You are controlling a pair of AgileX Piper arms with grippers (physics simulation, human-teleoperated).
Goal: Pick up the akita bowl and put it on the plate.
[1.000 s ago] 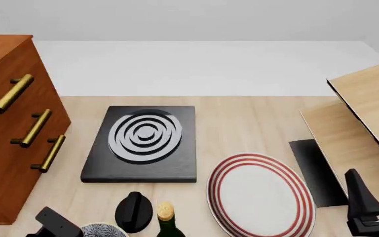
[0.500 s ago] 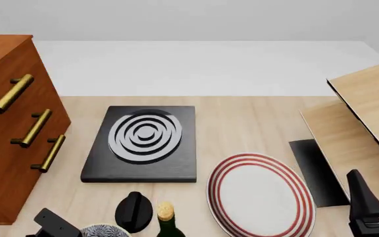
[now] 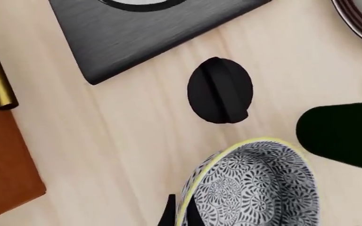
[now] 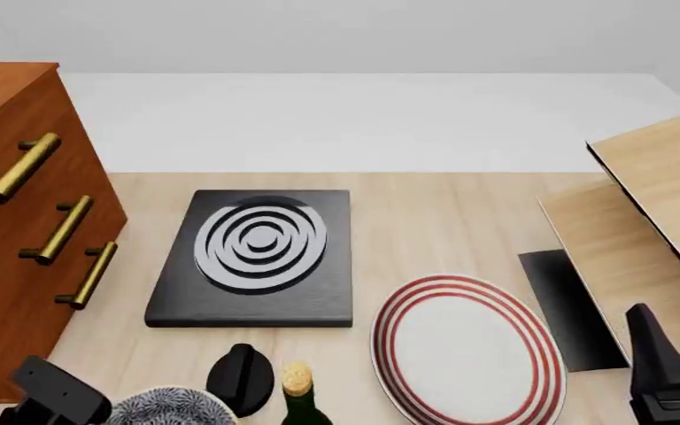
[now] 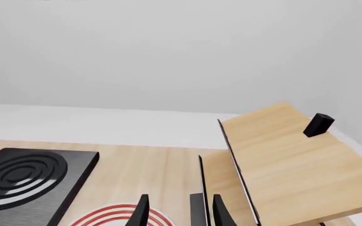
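Note:
The akita bowl, black-and-white patterned with a pale yellow rim, shows at the front view's lower left edge. My left gripper is shut on its rim, one finger outside and one inside. The gripper's black body is just left of the bowl. The plate, white with red rings, lies flat to the right of the bowl, past a bottle. Its rim also shows in the wrist views. My right gripper stands open and holds nothing, at the table's right front.
A black knob-shaped object and a dark bottle stand between bowl and plate. Behind them lies a black slab with grey rings. A wooden drawer cabinet is at the left. Tilted wooden boards and a dark mat are at the right.
The left gripper's body has shifted left, and more of the bowl now shows, sitting a little higher in the front view. The right gripper has barely moved.

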